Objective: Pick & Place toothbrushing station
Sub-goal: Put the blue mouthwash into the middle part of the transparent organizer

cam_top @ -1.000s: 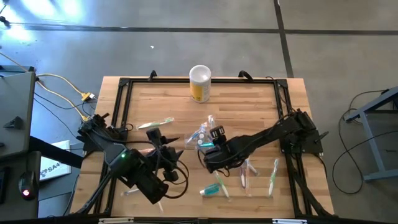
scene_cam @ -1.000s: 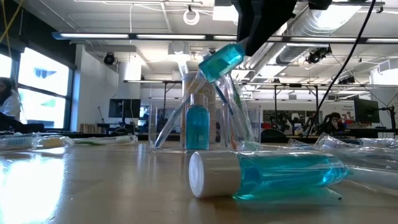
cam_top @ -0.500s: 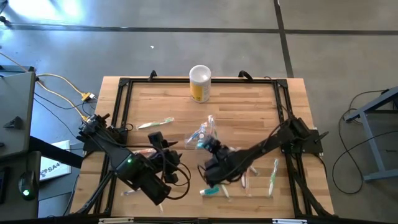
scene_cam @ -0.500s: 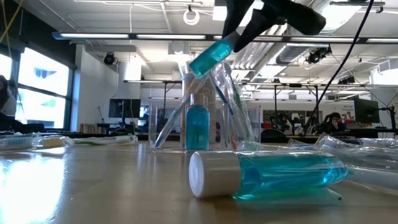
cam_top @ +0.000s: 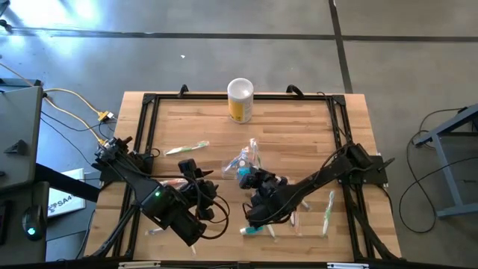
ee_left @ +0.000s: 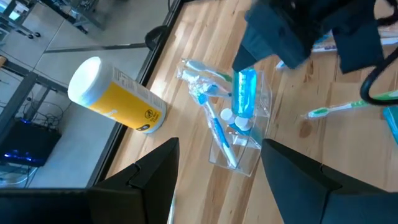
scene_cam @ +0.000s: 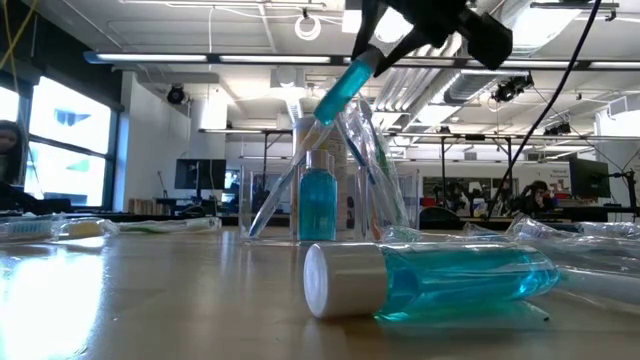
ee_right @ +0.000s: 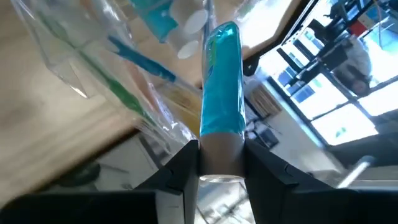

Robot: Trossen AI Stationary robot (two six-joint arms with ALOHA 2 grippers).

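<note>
Status: loading of the clear plastic holder [cam_top: 245, 159] partly complete.

Done:
- Holder upright near table centre, forward of the yellow canister [cam_top: 240, 100].
- 2 teal tubes [scene_cam: 317, 206] already upright inside, white caps at the top in the left wrist view.
- Several bagged toothbrushes [ee_left: 214, 127] already leaning inside.

In hand:
- Right gripper [ee_right: 221, 165] clamped narrowly on the white cap end of a 3rd teal tube [ee_right: 221, 81].
- Tube tilted, free end pointed down into the holder mouth, above the tubes already inside.
- Judged as mid-insertion; tube not yet released, contact with the holder wall impossible to confirm.

Left to do, judged from the layout:
- Lower and release the held tube.
- Collect 1 teal tube lying flat [cam_top: 253, 228] at the near table edge, closest to the low camera.
- Collect loose toothbrushes: 1 at the left [cam_top: 188, 148], 1 at the right [cam_top: 327, 212], more pale pieces near the right arm, count unclear.

Left gripper [ee_left: 217, 180]: fingers part open, empty, hovering near the left front of the table, aimed at the holder, well apart from it.

Estimate: roughly half of the set in place. Main risk at this step: tilted tube catching on the rim or bags and tipping the light holder.
</note>
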